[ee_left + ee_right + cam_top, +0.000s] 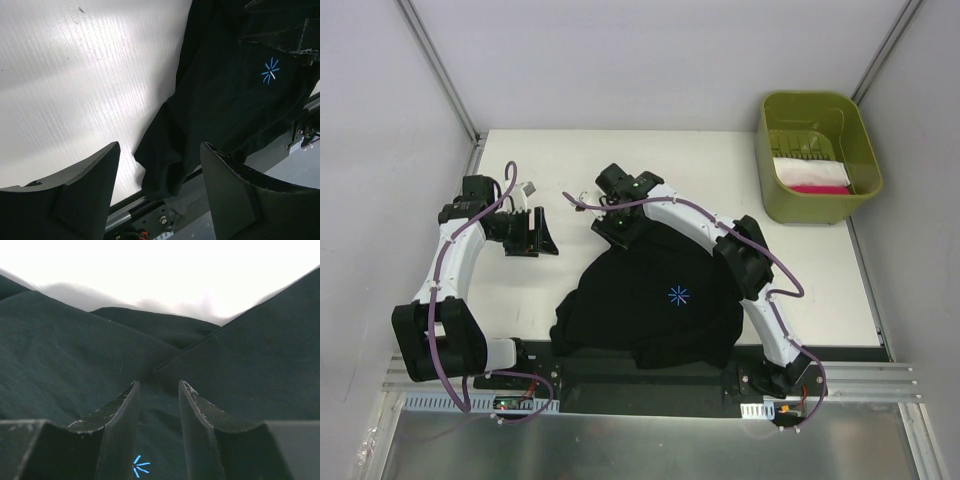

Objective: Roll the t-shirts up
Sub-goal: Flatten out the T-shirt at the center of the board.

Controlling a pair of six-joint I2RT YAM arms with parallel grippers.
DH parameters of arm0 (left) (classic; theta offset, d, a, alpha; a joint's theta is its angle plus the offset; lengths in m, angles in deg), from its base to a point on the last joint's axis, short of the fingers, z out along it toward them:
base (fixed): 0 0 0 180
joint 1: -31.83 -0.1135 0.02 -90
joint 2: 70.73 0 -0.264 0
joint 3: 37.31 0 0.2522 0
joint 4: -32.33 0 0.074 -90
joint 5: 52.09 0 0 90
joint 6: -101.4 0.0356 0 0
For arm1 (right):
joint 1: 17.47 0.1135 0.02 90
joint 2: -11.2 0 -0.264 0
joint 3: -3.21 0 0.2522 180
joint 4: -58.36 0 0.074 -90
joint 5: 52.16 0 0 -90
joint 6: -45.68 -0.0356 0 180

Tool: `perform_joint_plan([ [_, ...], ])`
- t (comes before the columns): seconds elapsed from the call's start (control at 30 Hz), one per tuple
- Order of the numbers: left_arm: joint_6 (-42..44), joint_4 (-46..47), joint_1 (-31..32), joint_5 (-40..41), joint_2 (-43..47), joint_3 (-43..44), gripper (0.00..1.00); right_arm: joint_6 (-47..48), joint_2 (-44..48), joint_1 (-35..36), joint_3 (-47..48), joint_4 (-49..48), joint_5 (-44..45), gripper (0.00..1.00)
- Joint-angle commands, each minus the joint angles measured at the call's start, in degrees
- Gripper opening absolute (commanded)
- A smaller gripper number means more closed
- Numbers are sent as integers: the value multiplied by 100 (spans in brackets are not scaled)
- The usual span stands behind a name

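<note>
Robot lab cell, white panel walls

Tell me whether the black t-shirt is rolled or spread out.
Not rolled: the black t-shirt lies loosely spread and rumpled on the table, starburst print facing up, one sleeve bunched at its left edge.

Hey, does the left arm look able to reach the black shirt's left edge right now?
Probably yes. The left gripper is open over the table just left of the shirt, nothing lying between them, and the right gripper sits at the shirt's far edge, off that path.
</note>
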Motion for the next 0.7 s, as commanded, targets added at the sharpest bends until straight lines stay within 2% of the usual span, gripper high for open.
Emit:
perform_joint_plan([
  [0.0, 52, 37, -3, -198, -14, 63, 65, 83, 14, 47, 266, 107, 7, 39],
  [0.27, 52, 63, -3, -181, 30, 28, 65, 31, -197, 47, 512, -69, 491, 36],
  [0.67, 35, 54, -3, -154, 30, 19, 65, 101, -153, 73, 503, 63, 105, 36],
])
